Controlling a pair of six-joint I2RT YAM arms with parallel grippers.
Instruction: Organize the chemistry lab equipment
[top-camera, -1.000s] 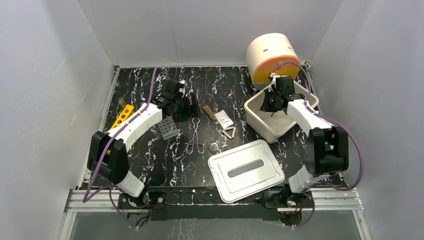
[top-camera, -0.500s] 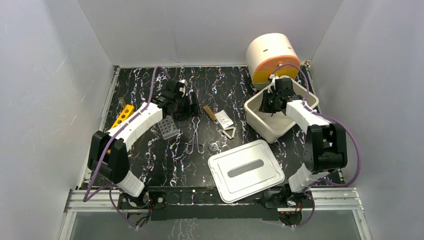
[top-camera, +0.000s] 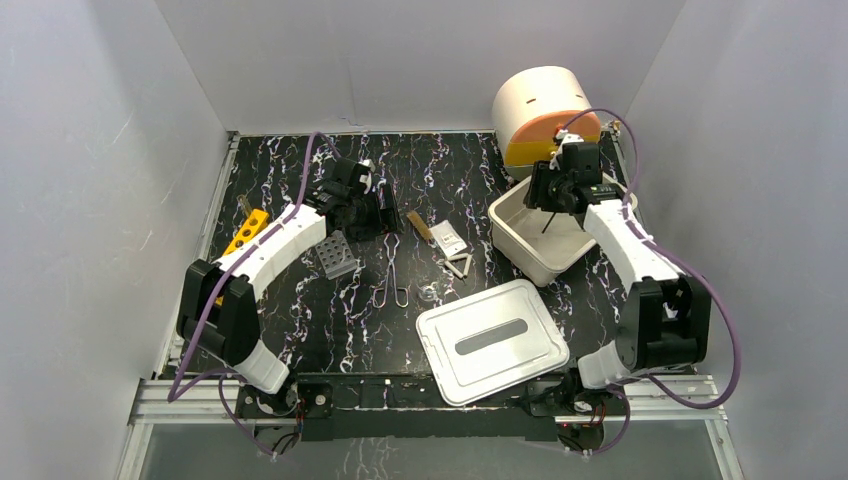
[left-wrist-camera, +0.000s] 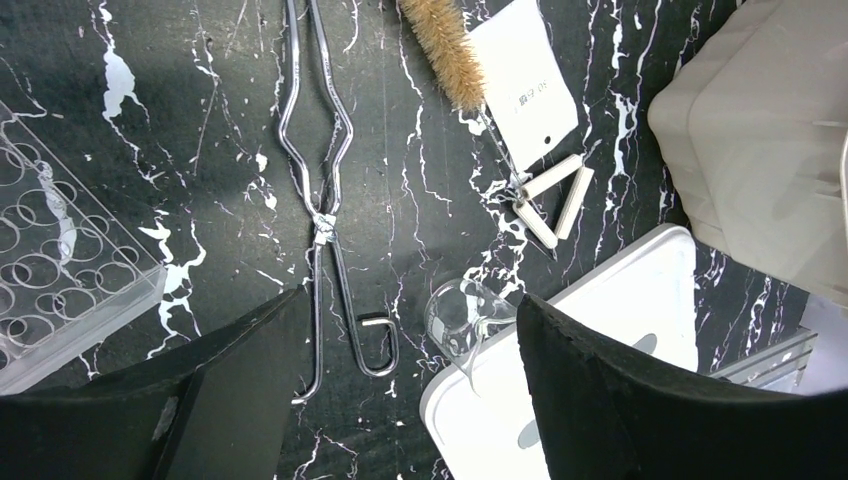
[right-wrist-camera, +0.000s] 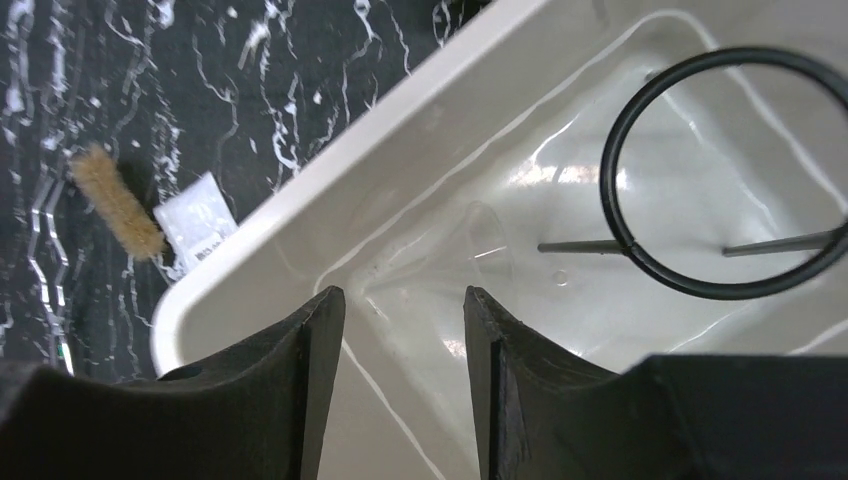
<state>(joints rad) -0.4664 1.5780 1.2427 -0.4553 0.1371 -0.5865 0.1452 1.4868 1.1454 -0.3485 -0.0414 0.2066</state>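
Lid (top-camera: 492, 340): lying flat at the near edge of the desk (left-wrist-camera: 200, 120).
Metal tongs (left-wrist-camera: 322, 230): lying on the desk beneath the left claw (left-wrist-camera: 408, 330), which is hanging wide and empty.
Tip: I'd be closing across the pivot.
Black wire loop (right-wrist-camera: 608, 180): resting inside the bin (right-wrist-camera: 300, 192).
Right claw (right-wrist-camera: 403, 300): hovering above the bin, fingers parted, gripping nothing; I'd be lifting straight up, clearing the rim.
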